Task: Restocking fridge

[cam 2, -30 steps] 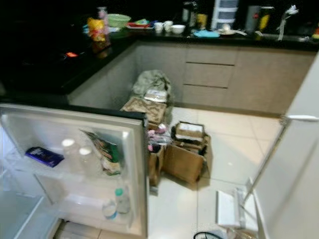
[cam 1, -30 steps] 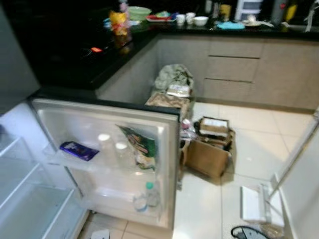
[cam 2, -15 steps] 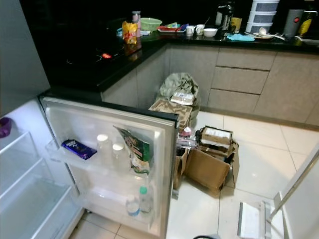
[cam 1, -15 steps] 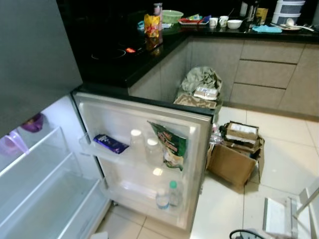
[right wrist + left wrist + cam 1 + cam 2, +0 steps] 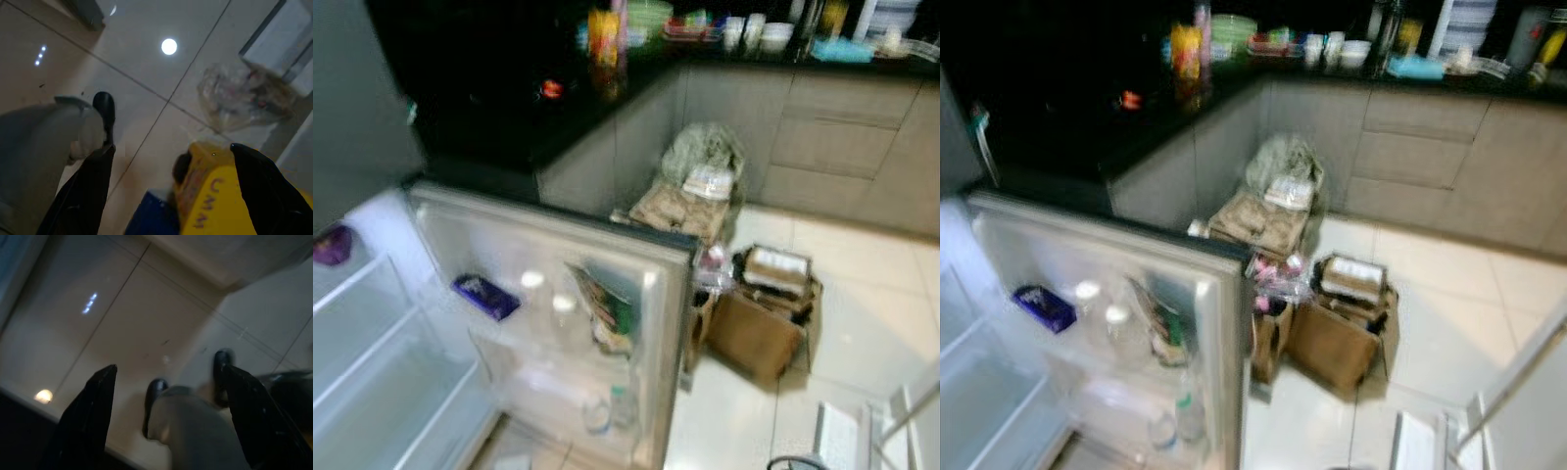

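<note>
A blurred kitchen view looks down at an open fridge door (image 5: 558, 323) beside pale floor tiles (image 5: 862, 323). The door's upper shelf holds a dark blue packet (image 5: 485, 296), two white-capped jars (image 5: 548, 308) and a green bag (image 5: 607, 313); small bottles (image 5: 612, 411) stand on the lower shelf. To the left, the fridge's white shelves (image 5: 372, 362) carry a purple object (image 5: 333, 245), perhaps a bowl. A black countertop (image 5: 489, 108) runs along grey cabinets (image 5: 832, 127) and bears a yellow packet (image 5: 603, 34), a green bowl and cups. On the floor sit a brown cardboard box (image 5: 759, 328) and stuffed bags (image 5: 705, 166). The left gripper (image 5: 166, 382) hangs above the tiles, fingers apart and holding nothing. The right gripper (image 5: 168, 161) hangs likewise, spread wide, over a yellow object (image 5: 220, 196) and a clear bag (image 5: 244, 98).
</note>
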`<state>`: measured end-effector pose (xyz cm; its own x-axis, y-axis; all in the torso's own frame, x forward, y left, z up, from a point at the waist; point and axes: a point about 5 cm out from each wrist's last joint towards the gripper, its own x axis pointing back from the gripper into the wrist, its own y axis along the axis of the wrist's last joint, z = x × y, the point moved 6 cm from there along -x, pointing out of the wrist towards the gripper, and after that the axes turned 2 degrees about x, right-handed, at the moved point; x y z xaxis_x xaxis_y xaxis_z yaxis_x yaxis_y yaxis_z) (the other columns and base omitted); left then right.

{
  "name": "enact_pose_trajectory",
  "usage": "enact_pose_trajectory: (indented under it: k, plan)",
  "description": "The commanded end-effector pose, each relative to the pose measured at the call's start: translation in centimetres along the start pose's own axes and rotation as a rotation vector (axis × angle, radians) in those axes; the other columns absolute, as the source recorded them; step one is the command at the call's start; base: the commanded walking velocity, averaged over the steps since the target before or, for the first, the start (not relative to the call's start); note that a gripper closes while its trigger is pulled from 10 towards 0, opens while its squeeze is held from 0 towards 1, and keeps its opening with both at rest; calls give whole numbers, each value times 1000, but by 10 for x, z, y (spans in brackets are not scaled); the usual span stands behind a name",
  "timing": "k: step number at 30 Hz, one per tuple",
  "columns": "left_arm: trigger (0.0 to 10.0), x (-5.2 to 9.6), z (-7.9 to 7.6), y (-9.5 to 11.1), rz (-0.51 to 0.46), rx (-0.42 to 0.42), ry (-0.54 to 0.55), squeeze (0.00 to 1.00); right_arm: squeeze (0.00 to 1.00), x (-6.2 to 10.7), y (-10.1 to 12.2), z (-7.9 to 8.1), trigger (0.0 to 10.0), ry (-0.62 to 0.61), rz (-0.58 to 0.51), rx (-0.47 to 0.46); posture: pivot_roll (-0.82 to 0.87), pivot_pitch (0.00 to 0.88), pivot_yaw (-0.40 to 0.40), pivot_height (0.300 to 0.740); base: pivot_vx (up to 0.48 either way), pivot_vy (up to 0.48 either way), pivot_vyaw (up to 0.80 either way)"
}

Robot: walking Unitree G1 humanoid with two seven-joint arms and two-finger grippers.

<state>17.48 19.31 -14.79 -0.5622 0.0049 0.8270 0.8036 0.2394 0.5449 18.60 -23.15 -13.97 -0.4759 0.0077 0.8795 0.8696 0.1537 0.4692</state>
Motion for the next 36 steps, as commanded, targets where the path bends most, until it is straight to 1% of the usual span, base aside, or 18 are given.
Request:
enact_pose_trajectory:
  k: [1, 3, 8, 10, 13, 29, 31, 33, 36]
  plan:
    - [10000, 3, 10, -9, 27, 1, 23, 0, 0, -1, -6, 7, 10000, 13, 16, -3, -97, 3, -7, 734, 0, -465, 0]
    - [10000, 3, 9, -9, 27, 2, 22, 0, 0, 0, -7, 8, 10000, 21, 18, -2, -97, 3, -7, 734, 0, -442, 0]
    - [10000, 3, 10, -9, 30, 7, 27, 0, 0, 0, -6, 12, 10000, 55, 8, 7, -98, 4, -1, 734, 0, 0, 0]
    - [10000, 3, 10, -10, 32, 5, 29, 0, 0, 0, -5, 14, 10000, 72, -2, -3, -98, 2, -2, 734, 0, 0, 419]
    - [10000, 3, 11, -10, 32, 7, 31, 0, 0, 0, -3, 18, 10000, 115, -13, -11, -98, 0, -4, 734, 0, 0, 781]
    - [10000, 2, 9, -8, 32, -2, 25, 0, 0, 1, 0, 21, 10000, 152, -21, -13, -97, 0, -2, 734, 0, 0, 781]
    - [10000, 2, 8, -9, 33, -8, 24, 0, 0, 1, 0, 17, 10000, 128, -24, -7, -97, 0, -4, 734, 0, 0, 781]
    - [10000, 3, 8, -10, 35, -8, 24, 0, 0, 1, -2, 8, 10000, 74, -17, -13, -97, 0, -4, 734, 0, 0, 800]
    - [10000, 3, 9, -13, 41, -8, 25, 0, 0, 2, -2, 1, 10000, 39, -20, -39, -95, 0, -3, 734, 0, 0, 0]
